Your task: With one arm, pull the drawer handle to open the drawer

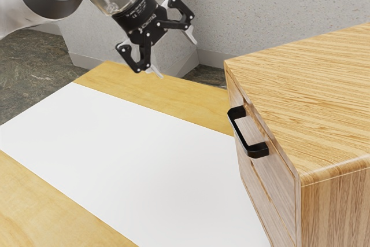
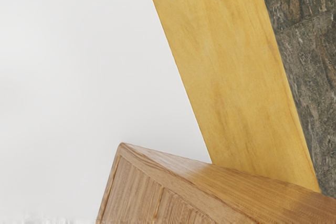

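While our gripper [image 1: 174, 57] hangs with jaws spread and empty, well apart from the black handle [image 1: 245, 134] on the cabinet's [image 1: 306, 96] upper drawer [image 1: 257, 125], we judge the approach to be in hand. Next we must straddle the handle's bar, close on it, then pull.

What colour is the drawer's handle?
Black; the handle shows best in the exterior view.

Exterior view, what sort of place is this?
Probably a simulated indoor workbench: a wooden table with a white mat, a drawer cabinet with a black handle, and a stone-like floor below a plain wall.
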Robot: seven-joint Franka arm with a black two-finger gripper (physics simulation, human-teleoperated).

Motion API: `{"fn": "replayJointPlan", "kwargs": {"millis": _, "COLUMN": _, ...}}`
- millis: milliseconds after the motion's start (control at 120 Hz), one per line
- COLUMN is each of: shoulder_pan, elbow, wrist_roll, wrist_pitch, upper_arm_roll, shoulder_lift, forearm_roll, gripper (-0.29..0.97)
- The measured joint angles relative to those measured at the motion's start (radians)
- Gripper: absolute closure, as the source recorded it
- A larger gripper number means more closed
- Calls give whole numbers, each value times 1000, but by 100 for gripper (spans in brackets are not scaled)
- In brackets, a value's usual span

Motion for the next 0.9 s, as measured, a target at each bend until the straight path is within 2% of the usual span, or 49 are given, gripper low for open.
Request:
{"fn": "replayJointPlan", "kwargs": {"millis": 133, "shoulder_pan": -4, "elbow": -13, "wrist_roll": 8, "wrist_pitch": 71, "upper_arm_roll": -4, "shoulder_lift": 31, "forearm_roll": -96, "gripper": 0}}
{"fn": "replayJointPlan", "kwargs": {"millis": 267, "shoulder_pan": -78, "elbow": -50, "wrist_roll": 26, "wrist_pitch": 103, "upper_arm_roll": -6, "shoulder_lift": 15, "forearm_roll": -129, "gripper": 3}}
{"fn": "replayJointPlan", "kwargs": {"millis": 317, "shoulder_pan": -130, "elbow": -83, "wrist_roll": 33, "wrist_pitch": 109, "upper_arm_roll": -8, "shoulder_lift": -22, "forearm_roll": -129, "gripper": 4}}
{"fn": "replayJointPlan", "kwargs": {"millis": 383, "shoulder_pan": -181, "elbow": -137, "wrist_roll": 40, "wrist_pitch": 114, "upper_arm_roll": -25, "shoulder_lift": -84, "forearm_roll": -111, "gripper": 6}}
{"fn": "replayJointPlan", "kwargs": {"millis": 433, "shoulder_pan": -167, "elbow": -157, "wrist_roll": 43, "wrist_pitch": 109, "upper_arm_roll": -38, "shoulder_lift": -124, "forearm_roll": -88, "gripper": 7}}
{"fn": "replayJointPlan", "kwargs": {"millis": 483, "shoulder_pan": -93, "elbow": -167, "wrist_roll": 45, "wrist_pitch": 95, "upper_arm_roll": -99, "shoulder_lift": -166, "forearm_roll": -58, "gripper": 9}}
{"fn": "replayJointPlan", "kwargs": {"millis": 550, "shoulder_pan": 73, "elbow": -209, "wrist_roll": 47, "wrist_pitch": 79, "upper_arm_roll": -264, "shoulder_lift": -226, "forearm_roll": -17, "gripper": 12}}
{"fn": "replayJointPlan", "kwargs": {"millis": 608, "shoulder_pan": 114, "elbow": -237, "wrist_roll": 49, "wrist_pitch": 66, "upper_arm_roll": -324, "shoulder_lift": -251, "forearm_roll": 21, "gripper": 13}}
{"fn": "replayJointPlan", "kwargs": {"millis": 767, "shoulder_pan": 114, "elbow": -322, "wrist_roll": 53, "wrist_pitch": 38, "upper_arm_roll": -354, "shoulder_lift": -277, "forearm_roll": 70, "gripper": 17}}
{"fn": "replayJointPlan", "kwargs": {"millis": 900, "shoulder_pan": 70, "elbow": -337, "wrist_roll": 55, "wrist_pitch": 29, "upper_arm_roll": -348, "shoulder_lift": -283, "forearm_roll": 97, "gripper": 21}}
